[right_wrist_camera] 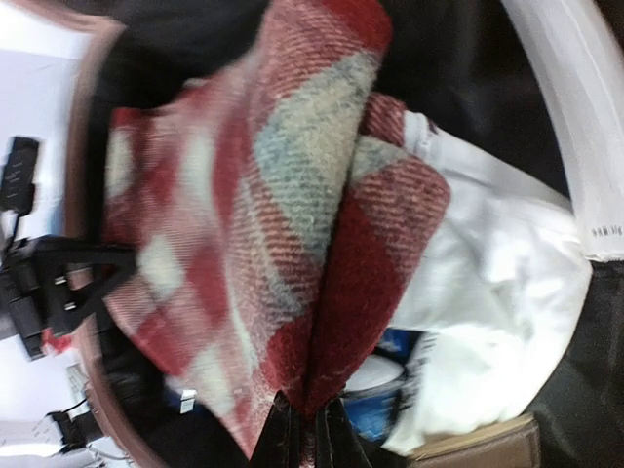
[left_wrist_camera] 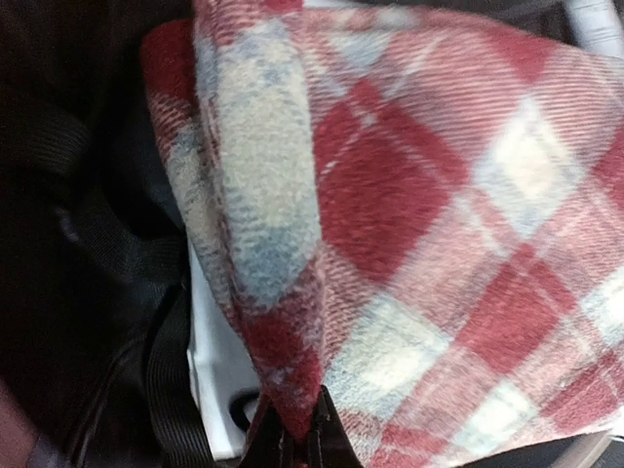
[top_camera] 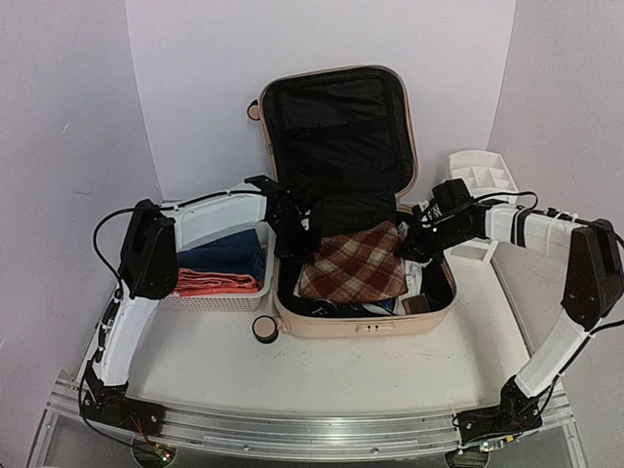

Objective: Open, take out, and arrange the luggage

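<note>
Luggage (top_camera: 363,326) sits centre of the top view, open. Its lid stands upright against the back wall and its lower shell lies flat on the table, one caster at the lower-left corner.

Folded plaid flannel cloth (top_camera: 353,263) lies on top of the contents.

Left gripper (left_wrist_camera: 297,441): fingers clenched on the cloth's folded corner at the bottom of its wrist view. Right gripper (right_wrist_camera: 307,429): likewise pinched shut on a fold of the same cloth, at the opposite edge.

Judgement on handling:
- The shell looks rigid and smooth, probably slick to the pads, and its casters may let it roll if I drag sideways. If I need to steady it, I'd take the rim of the lower shell.
- The flannel is soft, light and limp. I expect it to sag between the two pinch points, so I'd lift both ends evenly.

White mesh basket (top_camera: 210,302) at left-centre already holds folded fabric. White drawer organizer (top_camera: 483,175) is at upper right.
</note>
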Robot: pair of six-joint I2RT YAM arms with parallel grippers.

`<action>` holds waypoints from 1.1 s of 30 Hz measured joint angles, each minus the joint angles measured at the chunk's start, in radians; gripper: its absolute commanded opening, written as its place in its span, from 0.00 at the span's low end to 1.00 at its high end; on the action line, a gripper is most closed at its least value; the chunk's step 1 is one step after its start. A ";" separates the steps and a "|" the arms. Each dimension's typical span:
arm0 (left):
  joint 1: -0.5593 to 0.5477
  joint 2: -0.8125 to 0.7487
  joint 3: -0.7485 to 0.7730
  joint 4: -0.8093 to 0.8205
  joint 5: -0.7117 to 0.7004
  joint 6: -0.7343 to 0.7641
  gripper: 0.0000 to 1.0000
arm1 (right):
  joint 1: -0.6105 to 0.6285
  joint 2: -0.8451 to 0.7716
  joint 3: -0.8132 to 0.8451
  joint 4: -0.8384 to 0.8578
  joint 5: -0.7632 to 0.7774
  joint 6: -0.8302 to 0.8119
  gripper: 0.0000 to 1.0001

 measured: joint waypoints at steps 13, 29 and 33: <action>-0.006 -0.190 0.058 0.009 0.006 0.002 0.00 | 0.001 -0.100 0.088 -0.013 -0.088 -0.007 0.00; 0.039 -0.257 0.027 -0.002 0.044 0.034 0.00 | 0.071 -0.100 0.228 -0.039 -0.080 0.026 0.00; 0.080 -0.316 0.023 -0.017 0.063 0.055 0.00 | 0.152 -0.085 0.314 -0.042 -0.037 0.026 0.00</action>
